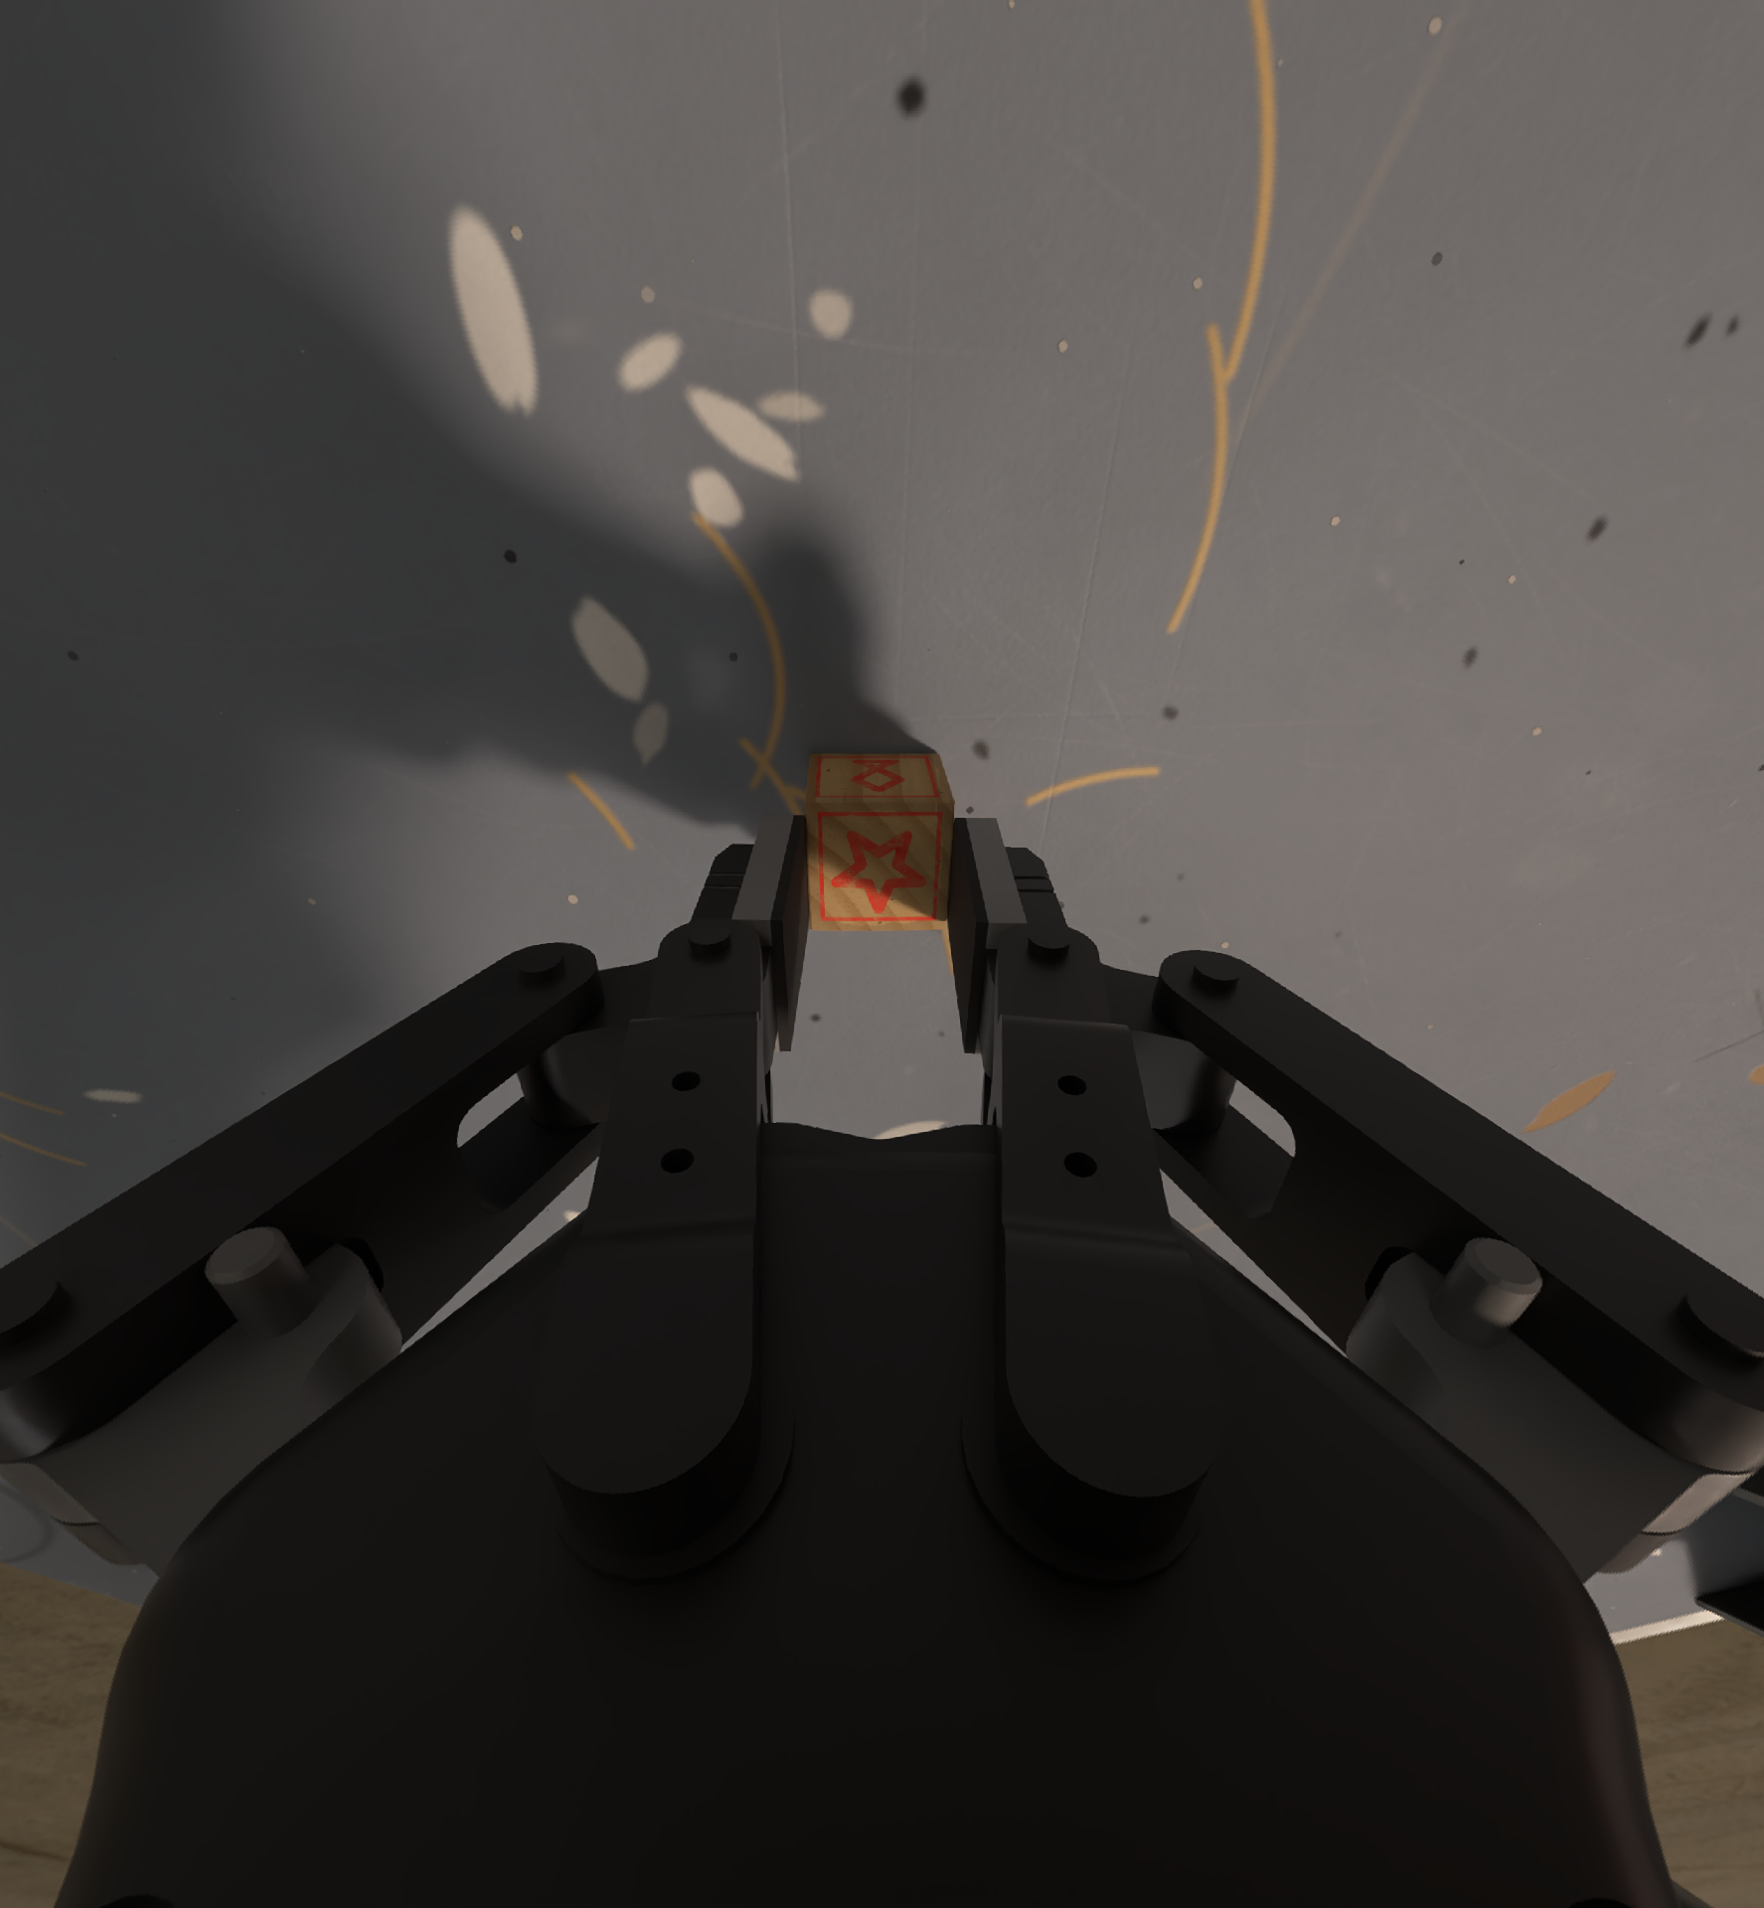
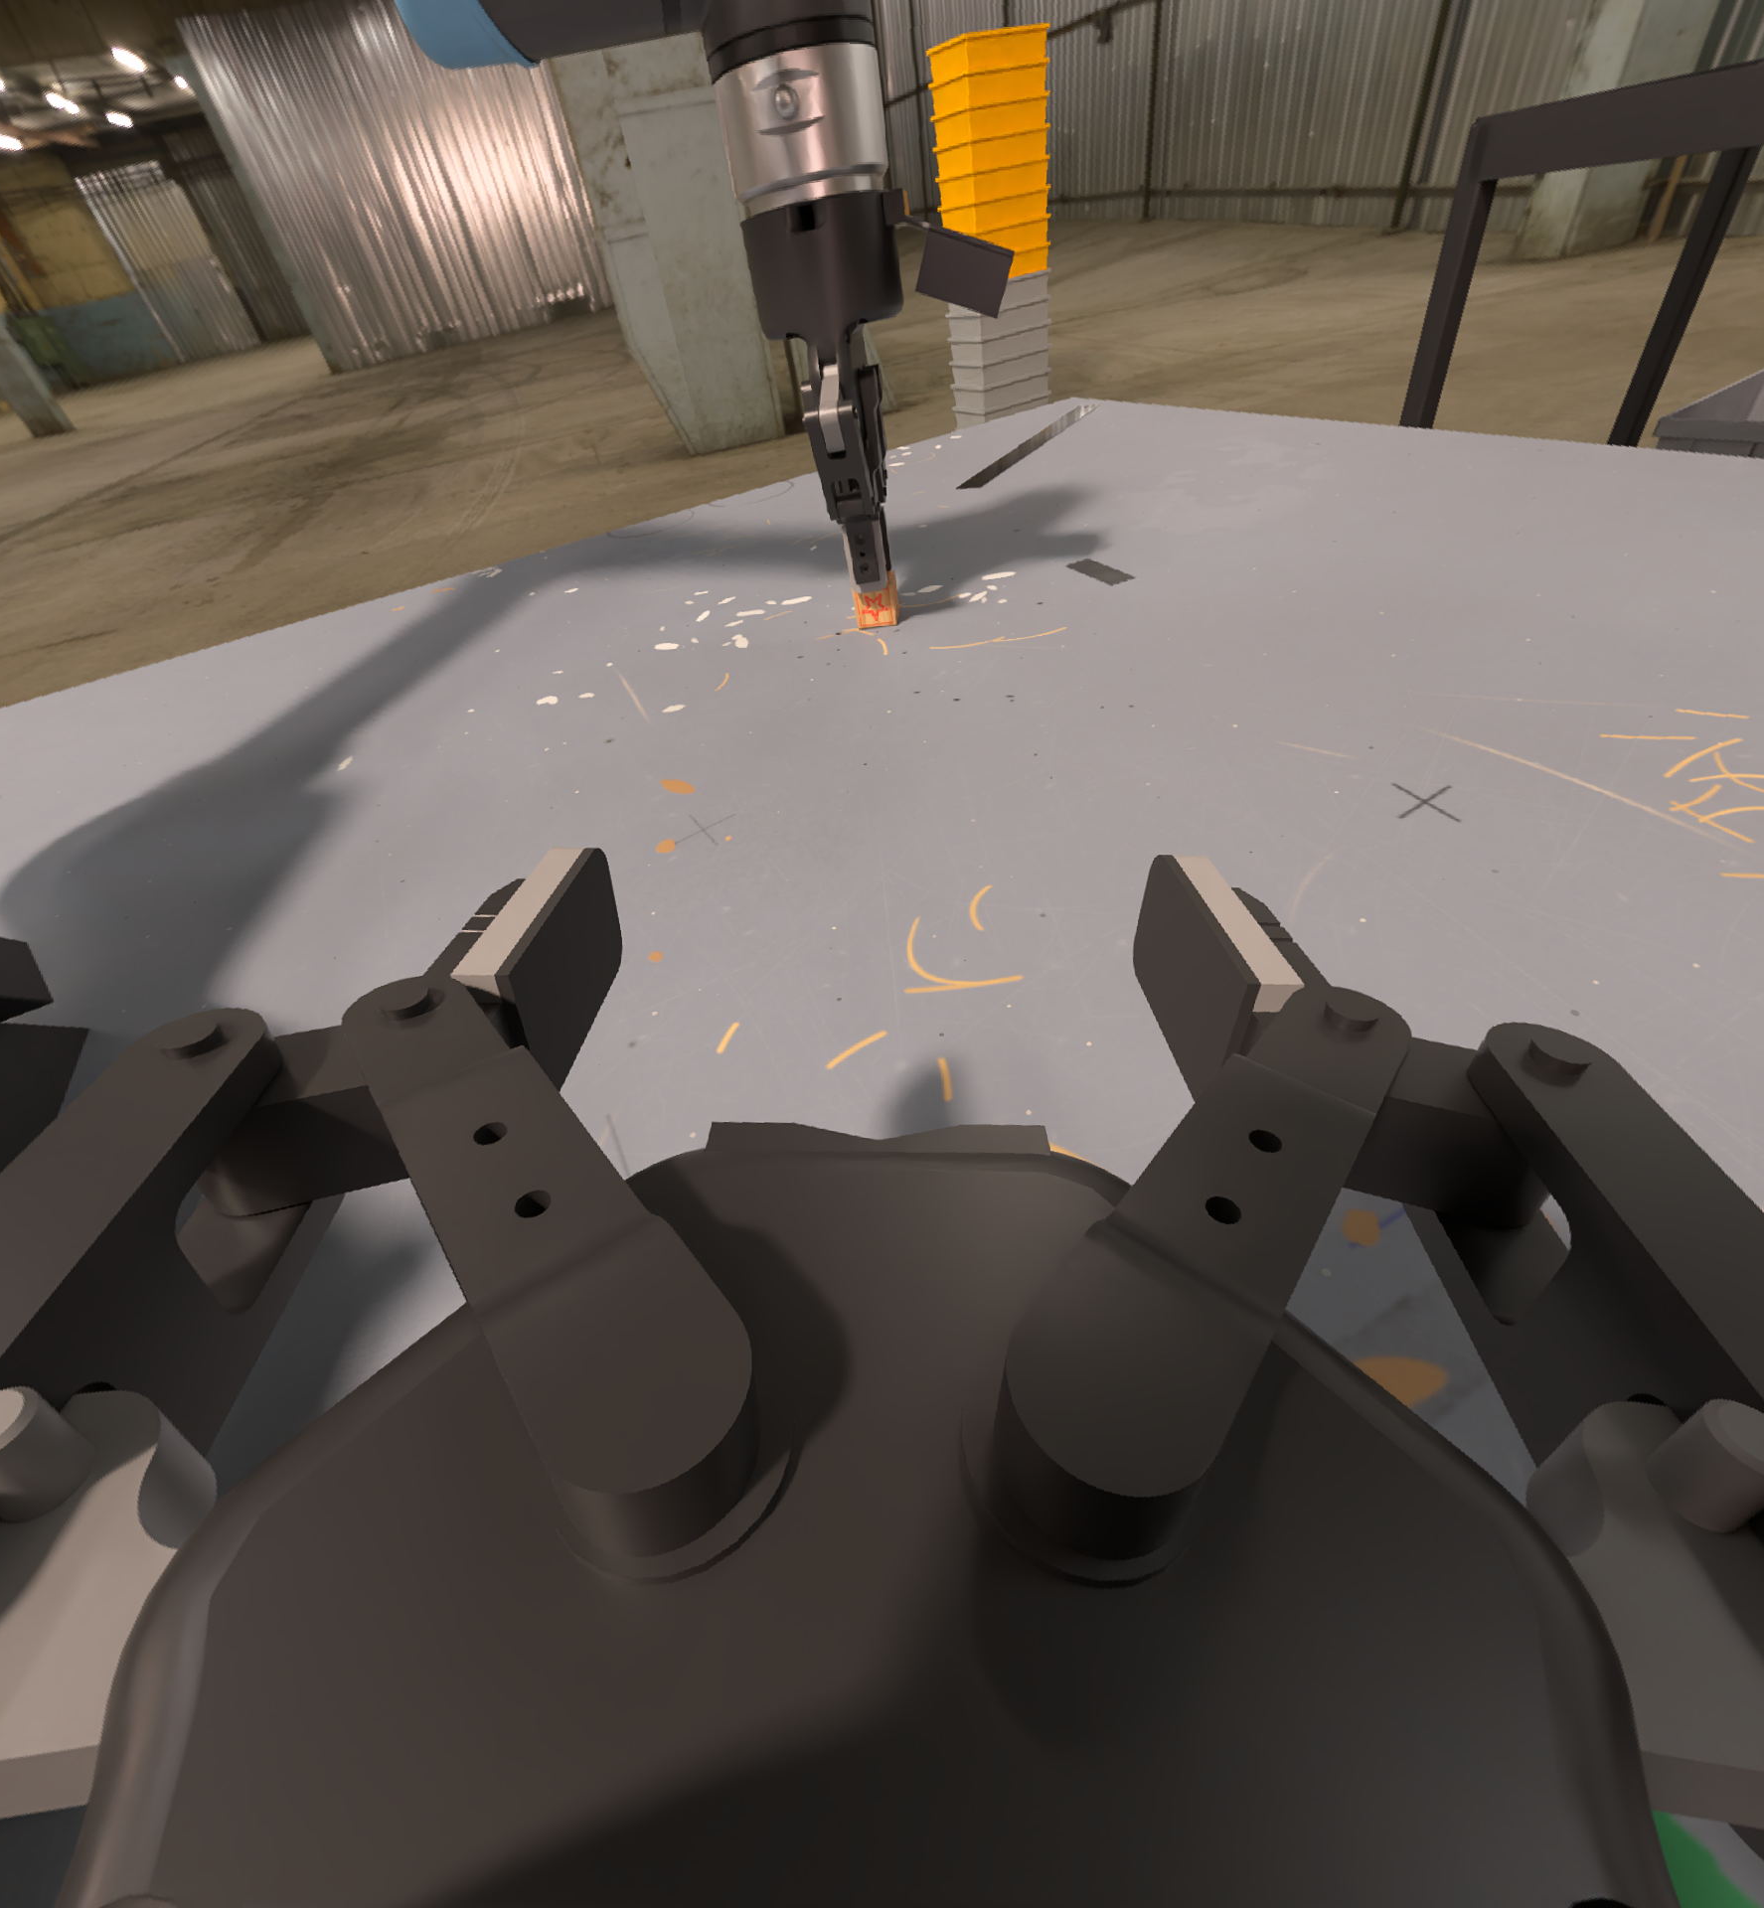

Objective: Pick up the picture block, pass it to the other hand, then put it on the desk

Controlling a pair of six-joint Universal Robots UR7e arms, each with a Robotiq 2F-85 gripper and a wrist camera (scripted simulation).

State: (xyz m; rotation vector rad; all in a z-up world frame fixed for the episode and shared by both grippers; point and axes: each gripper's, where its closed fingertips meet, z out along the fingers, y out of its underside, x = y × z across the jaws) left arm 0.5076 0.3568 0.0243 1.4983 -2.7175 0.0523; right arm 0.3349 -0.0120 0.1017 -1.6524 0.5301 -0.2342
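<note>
The picture block [image 1: 877,867] is a small wooden cube with red line drawings, a star on the face toward me. It stands on the grey paint-flecked desk [image 1: 1373,516]. My left gripper [image 1: 877,838] comes down on it from above, a finger pad pressed on each side, shut on the block. In the right wrist view the block [image 2: 875,609] rests on the desk [image 2: 1270,640] under the left gripper [image 2: 865,563], far ahead. My right gripper [image 2: 877,909] is open and empty, low over the near part of the desk.
Beyond the desk's far edge stands a stack of yellow and grey bins [image 2: 991,145] and a concrete pillar [image 2: 671,258]. A dark metal frame [image 2: 1466,268] and a grey bin [image 2: 1755,418] stand at the far right. Concrete floor [image 1: 10,1611] shows past the desk's edge.
</note>
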